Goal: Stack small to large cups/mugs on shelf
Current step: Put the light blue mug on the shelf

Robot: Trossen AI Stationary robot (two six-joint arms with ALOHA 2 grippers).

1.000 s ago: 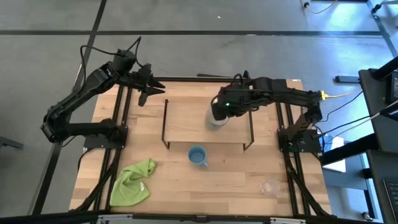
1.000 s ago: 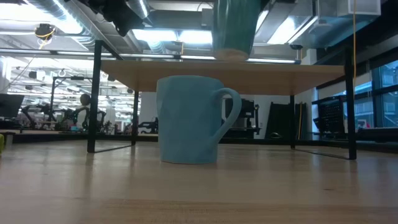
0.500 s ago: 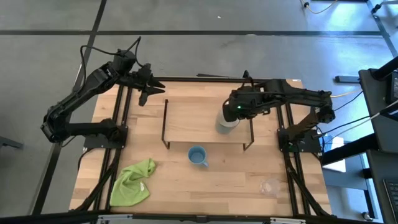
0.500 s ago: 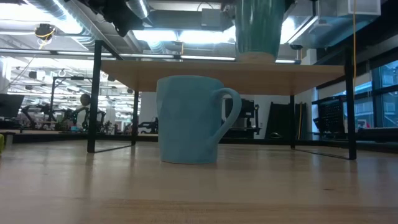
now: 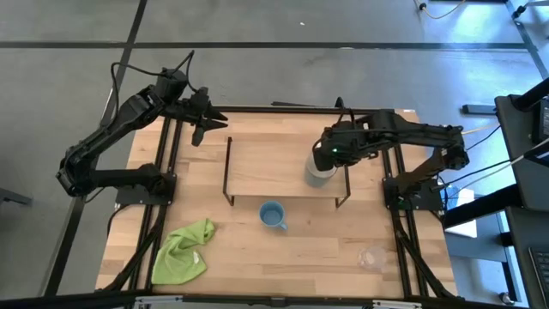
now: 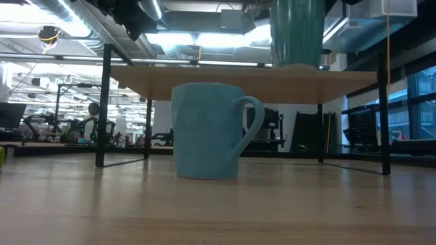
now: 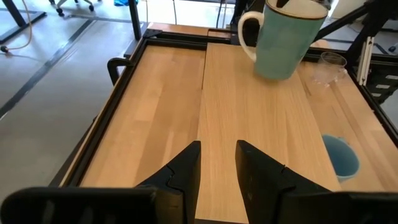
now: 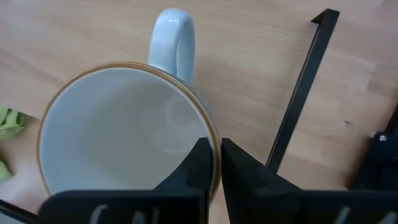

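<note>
Teal mug [image 5: 319,172]: rim pinched by right gripper [image 8: 214,163] at shelf [image 5: 257,167] three-o'clock end; thin grip may slip, tipping it off.

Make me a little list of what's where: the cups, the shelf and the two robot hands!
big mug: on the shelf's right end, pinched at its rim by the right gripper
blue mug: on the table, upright, in front of the shelf
glass cup: on the table, front right
shelf: middle of the table, holds only the big mug
left gripper: open, empty, at the back left
cloth: green, front left
</note>
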